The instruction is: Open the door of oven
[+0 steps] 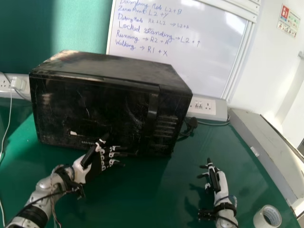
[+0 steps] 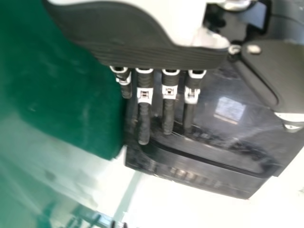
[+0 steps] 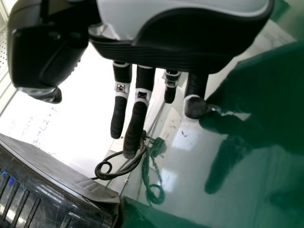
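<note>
A black oven (image 1: 95, 109) stands on the green table, its door closed and the upright handle (image 1: 153, 105) near the door's right side. My left hand (image 1: 97, 159) is in front of the oven's lower front, left of the handle, fingers straight and pointing right. In the left wrist view my left hand (image 2: 166, 102) has its fingers extended over the dark oven front (image 2: 209, 147); whether they touch it I cannot tell. Right of the oven and nearer, my right hand (image 1: 216, 180) is held over the table, holding nothing. The right wrist view has my right hand (image 3: 137, 109), fingers mostly straight, beside the oven (image 3: 52, 190).
A roll of tape (image 1: 267, 217) lies at the table's front right. Behind the oven are a whiteboard (image 1: 180, 47) and a socket strip (image 1: 209, 108) with a plug and black cable (image 1: 190, 124). A grey ledge (image 1: 261, 147) borders the table's right side.
</note>
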You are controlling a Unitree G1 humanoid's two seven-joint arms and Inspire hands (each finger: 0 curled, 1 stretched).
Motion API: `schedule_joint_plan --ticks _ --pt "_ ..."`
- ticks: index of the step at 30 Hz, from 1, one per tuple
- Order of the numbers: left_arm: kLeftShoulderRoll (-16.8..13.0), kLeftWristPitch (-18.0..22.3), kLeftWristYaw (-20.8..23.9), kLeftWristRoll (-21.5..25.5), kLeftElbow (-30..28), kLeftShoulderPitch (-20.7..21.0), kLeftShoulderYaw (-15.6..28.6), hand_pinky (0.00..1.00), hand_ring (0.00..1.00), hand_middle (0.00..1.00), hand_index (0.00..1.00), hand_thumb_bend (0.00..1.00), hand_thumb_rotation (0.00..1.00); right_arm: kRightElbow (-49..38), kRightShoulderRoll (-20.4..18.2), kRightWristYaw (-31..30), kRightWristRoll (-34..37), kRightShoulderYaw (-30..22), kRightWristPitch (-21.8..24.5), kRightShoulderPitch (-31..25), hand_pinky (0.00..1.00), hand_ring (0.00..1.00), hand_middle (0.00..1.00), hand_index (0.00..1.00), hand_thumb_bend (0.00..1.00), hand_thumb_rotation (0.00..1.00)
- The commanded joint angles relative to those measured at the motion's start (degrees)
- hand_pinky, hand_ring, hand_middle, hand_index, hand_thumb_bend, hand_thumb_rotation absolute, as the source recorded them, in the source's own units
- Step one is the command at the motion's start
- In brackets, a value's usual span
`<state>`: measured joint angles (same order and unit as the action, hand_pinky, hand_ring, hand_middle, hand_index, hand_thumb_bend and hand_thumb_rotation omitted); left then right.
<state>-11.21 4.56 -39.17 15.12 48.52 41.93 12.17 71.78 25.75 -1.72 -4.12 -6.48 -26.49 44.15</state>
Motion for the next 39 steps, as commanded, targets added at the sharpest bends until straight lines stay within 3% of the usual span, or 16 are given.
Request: schedule_joint_plan --ticks 1,5,10,17,21,28,34,39 --pt "-0.2 -1.23 -1.31 1.91 -2.49 -0.96 0.5 0.49 0.71 0.85 0.9 0.94 0.94 1.55 -0.08 -0.34 -1.03 0.64 1.37 -1.07 0.18 0.22 0.35 0.6 0.76 0.77" --pt "0.28 -3.13 -1.3 2.82 -5.73 -0.93 -0.16 0.53 0.77 0.89 0.92 1.0 0.94 1.8 -0.16 -0.46 -1.3 0.67 1.73 -0.76 0.18 0.22 0.35 0.6 0.79 0.79" --pt "0.82 -3.56 -2.55 3.2 -8.86 -0.82 -0.99 0.63 0.86 0.97 0.99 0.99 0.97 1.95 -0.31 -0.68 -1.03 0.28 1.73 -0.62 0.17 0.22 0.35 0.6 0.79 0.76" --pt "0.87 -3.44 -2.74 3.33 -13.34 -1.88 -1.97 0.79 0.97 1.0 1.0 1.0 0.99 2.05 -0.39 -1.78 -0.34 -0.46 1.18 -0.5 0.17 0.21 0.35 0.61 0.78 0.76" --pt "0.89 -3.36 -2.7 3.23 -14.64 -2.34 -2.56 0.84 0.98 1.0 1.0 1.0 1.0 2.13 -0.31 -1.71 -0.68 -0.35 1.02 -0.44 0.17 0.21 0.35 0.6 0.8 0.76" --pt "0.6 -2.04 -3.19 2.85 -14.64 -2.52 -3.2 0.84 1.0 1.0 1.0 1.0 1.0 2.29 -0.27 -0.68 -1.39 0.22 0.78 -0.43 0.18 0.21 0.35 0.61 0.83 0.78" --pt "0.0 -0.88 -3.17 2.29 -14.78 -2.3 -3.75 0.87 1.0 1.0 1.0 1.0 1.0 2.2 -0.17 -0.23 -1.44 0.22 0.67 -0.53 0.18 0.22 0.37 0.61 0.77 0.79" --pt "-0.24 0.32 -3.12 1.97 -13.53 -1.76 -3.85 0.92 1.0 1.0 1.0 1.0 1.0 2.37 -0.62 -0.2 -1.25 0.07 1.07 -0.27 0.18 0.22 0.35 0.61 0.82 0.78"
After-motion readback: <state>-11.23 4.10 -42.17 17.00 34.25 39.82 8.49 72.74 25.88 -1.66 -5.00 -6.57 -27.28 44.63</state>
